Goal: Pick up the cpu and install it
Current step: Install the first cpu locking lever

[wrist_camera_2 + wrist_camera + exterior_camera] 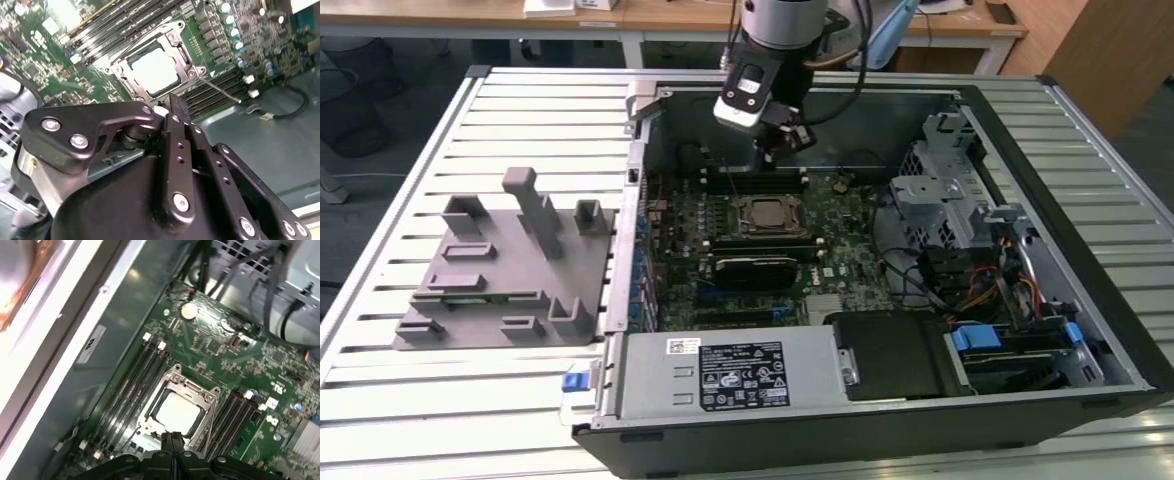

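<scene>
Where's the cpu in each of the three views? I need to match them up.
Exterior view: the cpu lies in the socket frame, mid-motherboard, inside the open case.
Second wrist view: the cpu lies in that frame, just beyond the gripper.
First wrist view: the cpu lies in the frame, between the memory slots.
Shared landmark: the socket frame around it.

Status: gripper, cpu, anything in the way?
Gripper shut, holding nothing, hovering beside the socket. Cpu lying flat inside socket frame. Nothing between gripper and cpu.
</scene>
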Controlling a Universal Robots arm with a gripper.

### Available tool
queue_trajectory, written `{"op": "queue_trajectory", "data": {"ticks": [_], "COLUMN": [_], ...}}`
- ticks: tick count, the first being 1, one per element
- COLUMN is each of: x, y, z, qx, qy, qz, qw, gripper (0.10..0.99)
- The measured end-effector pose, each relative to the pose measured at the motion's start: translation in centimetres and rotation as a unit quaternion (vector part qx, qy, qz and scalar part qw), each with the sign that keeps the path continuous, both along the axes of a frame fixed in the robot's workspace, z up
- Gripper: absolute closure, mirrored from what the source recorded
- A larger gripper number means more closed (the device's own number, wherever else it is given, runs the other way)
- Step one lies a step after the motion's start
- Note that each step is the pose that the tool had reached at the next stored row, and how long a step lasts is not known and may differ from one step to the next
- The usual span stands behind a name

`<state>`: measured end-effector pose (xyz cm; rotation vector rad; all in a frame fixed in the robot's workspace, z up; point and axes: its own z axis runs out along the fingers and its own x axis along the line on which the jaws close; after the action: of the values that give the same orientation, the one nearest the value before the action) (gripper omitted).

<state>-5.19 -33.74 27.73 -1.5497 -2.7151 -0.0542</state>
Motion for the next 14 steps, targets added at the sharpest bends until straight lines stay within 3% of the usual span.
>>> {"op": "queue_trajectory", "data": {"ticks": [14], "x": [0.01], "y": [0.01], "z": [-0.08], "qx": [-0.0037], "qy": [0.0005], "qz": [0.061], "qw": [0.9981], "gripper": [0.980]}}
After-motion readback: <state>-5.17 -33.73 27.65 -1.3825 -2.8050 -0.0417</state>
